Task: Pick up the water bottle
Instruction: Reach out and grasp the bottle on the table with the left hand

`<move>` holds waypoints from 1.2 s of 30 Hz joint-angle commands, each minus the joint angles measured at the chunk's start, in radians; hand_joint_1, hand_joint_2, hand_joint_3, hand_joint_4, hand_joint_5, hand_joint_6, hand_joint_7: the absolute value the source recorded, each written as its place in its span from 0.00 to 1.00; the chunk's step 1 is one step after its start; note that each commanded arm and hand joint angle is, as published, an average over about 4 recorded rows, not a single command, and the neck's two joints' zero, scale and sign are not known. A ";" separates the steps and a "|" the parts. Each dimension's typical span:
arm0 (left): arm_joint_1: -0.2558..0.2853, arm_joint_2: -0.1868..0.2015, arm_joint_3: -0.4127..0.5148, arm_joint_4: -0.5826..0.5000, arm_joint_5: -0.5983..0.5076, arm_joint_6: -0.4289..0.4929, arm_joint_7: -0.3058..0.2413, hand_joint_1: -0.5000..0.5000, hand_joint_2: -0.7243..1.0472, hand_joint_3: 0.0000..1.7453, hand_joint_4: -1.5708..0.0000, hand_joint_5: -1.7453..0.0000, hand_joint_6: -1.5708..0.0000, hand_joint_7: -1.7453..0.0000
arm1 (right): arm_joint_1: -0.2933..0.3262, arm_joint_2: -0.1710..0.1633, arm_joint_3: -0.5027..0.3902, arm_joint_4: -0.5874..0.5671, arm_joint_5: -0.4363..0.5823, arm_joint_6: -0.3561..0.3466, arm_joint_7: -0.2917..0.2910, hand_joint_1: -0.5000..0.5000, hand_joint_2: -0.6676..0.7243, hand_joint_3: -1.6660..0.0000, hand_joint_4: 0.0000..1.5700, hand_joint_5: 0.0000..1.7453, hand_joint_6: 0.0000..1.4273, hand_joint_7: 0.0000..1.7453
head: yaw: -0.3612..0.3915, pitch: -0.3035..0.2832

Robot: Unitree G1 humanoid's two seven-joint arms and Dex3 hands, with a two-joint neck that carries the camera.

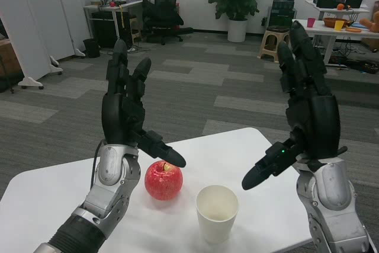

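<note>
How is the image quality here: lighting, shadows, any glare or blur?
Head view: even indoor light, soft shadows under the apple and paper cup on the white table; left hand and right hand sharp, no motion blur; mild glare on the apple's skin; far desks slightly soft.

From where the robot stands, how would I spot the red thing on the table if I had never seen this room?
Look at the white table right in front of the robot. Near its middle, just beside the raised left hand, sits an apple next to a paper cup. The apple is round and red with a yellowish patch on top; the cup is pale, taller and open.
</note>
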 commanded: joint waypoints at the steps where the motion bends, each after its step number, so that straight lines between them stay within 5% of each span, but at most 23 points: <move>1: 0.009 0.005 0.003 0.006 -0.007 -0.007 0.004 0.00 0.05 0.05 1.00 0.71 1.00 1.00 | -0.004 0.002 -0.001 0.002 -0.001 0.020 0.014 0.04 0.95 1.00 0.00 0.00 0.00 0.00 | 0.010 -0.015; 6: 0.009 0.005 0.003 0.006 -0.007 -0.005 0.003 0.00 0.05 0.05 1.00 0.71 1.00 1.00 | -0.004 0.002 -0.001 0.002 -0.002 0.046 0.041 0.08 0.91 1.00 0.00 0.00 0.00 0.00 | 0.116 -0.065; 14: 0.002 0.004 -0.007 0.007 -0.007 0.003 0.001 0.00 0.05 0.05 1.00 0.71 1.00 1.00 | -0.004 0.001 0.017 0.016 0.000 0.066 0.081 0.08 0.86 1.00 0.00 0.00 0.00 0.00 | 0.543 -0.164; 25: -0.001 -0.001 -0.013 0.015 -0.004 0.005 0.003 0.00 0.05 0.05 1.00 0.71 1.00 1.00 | -0.006 -0.007 0.031 0.073 0.021 0.017 0.078 0.08 0.86 1.00 0.00 0.00 0.00 0.00 | 0.884 -0.218; 36: 0.016 -0.001 0.010 0.021 -0.004 -0.003 0.003 0.00 0.05 0.05 1.00 0.71 1.00 1.00 | -0.008 -0.002 0.030 0.101 0.019 0.004 0.059 0.08 0.86 1.00 0.00 0.00 0.00 0.00 | 0.975 -0.194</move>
